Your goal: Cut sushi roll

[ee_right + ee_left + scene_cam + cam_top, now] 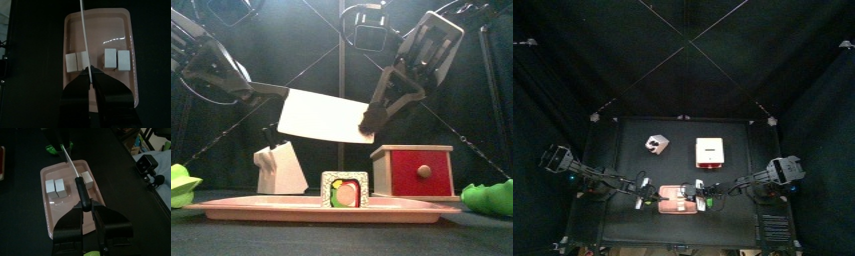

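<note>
Your left gripper (87, 203) comes in from 9 o'clock. Its arm slopes down toward the middle of the table, and its jaws are clamped on the black handle of the knife (322, 117). The knife hangs in the air over the tray (251, 205), clear of it. Its broad white blade faces the front camera with the cutting edge down.

Your right gripper (89, 72) reaches in from 3 o'clock on an arm slanting down and inward. Its jaws are pinched nearly together on the far end of the blade, which shows edge-on as a thin line between them. So you have one knife, gripped at both ends.

In the top view, the one pink tray sits at 6 o'clock on the table. Four sushi pieces (83, 61) lie across it in a row, two pairs with a gap between, and the blade runs above that row. From the front only one cut face shows. Two green lumps flank the tray, one at 9 o'clock (179, 186) and one at 3 o'clock (486, 196).

Behind the tray stand one white knife block (281, 168) at about 11 o'clock and one red-fronted box (414, 170) at about 1 o'clock.
</note>
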